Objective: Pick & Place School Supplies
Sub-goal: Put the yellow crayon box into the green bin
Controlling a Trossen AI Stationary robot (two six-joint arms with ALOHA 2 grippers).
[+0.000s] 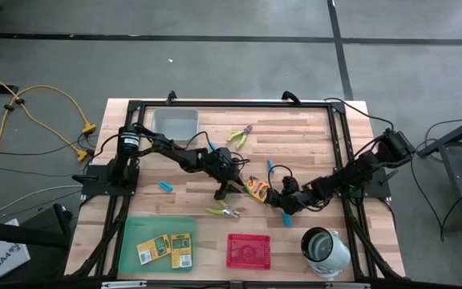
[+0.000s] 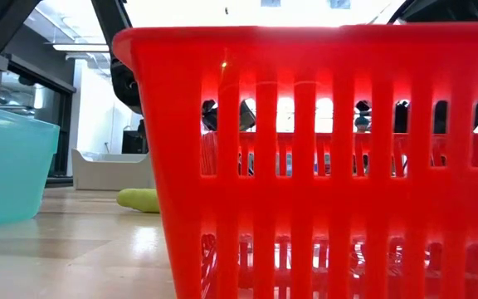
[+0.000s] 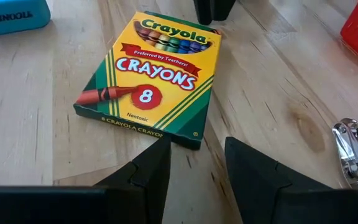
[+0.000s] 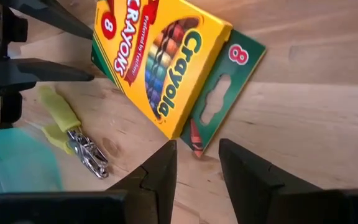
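Observation:
A yellow crayon box lies flat on the wooden table between my two grippers. My left gripper stands open just short of the box's bottom end. My right gripper is open at the other end, where the box's green flap lies folded out on the table. The flap's tip points into the gap between the fingers. Two more crayon boxes lie in the green tray. Two yellow-green-handled pliers and light-blue pieces rest on the table.
A red tray stands at the near edge and fills the low view. A white-and-metal cup is to its right, and a clear tray at the far left. One pair of pliers lies close beside my left gripper.

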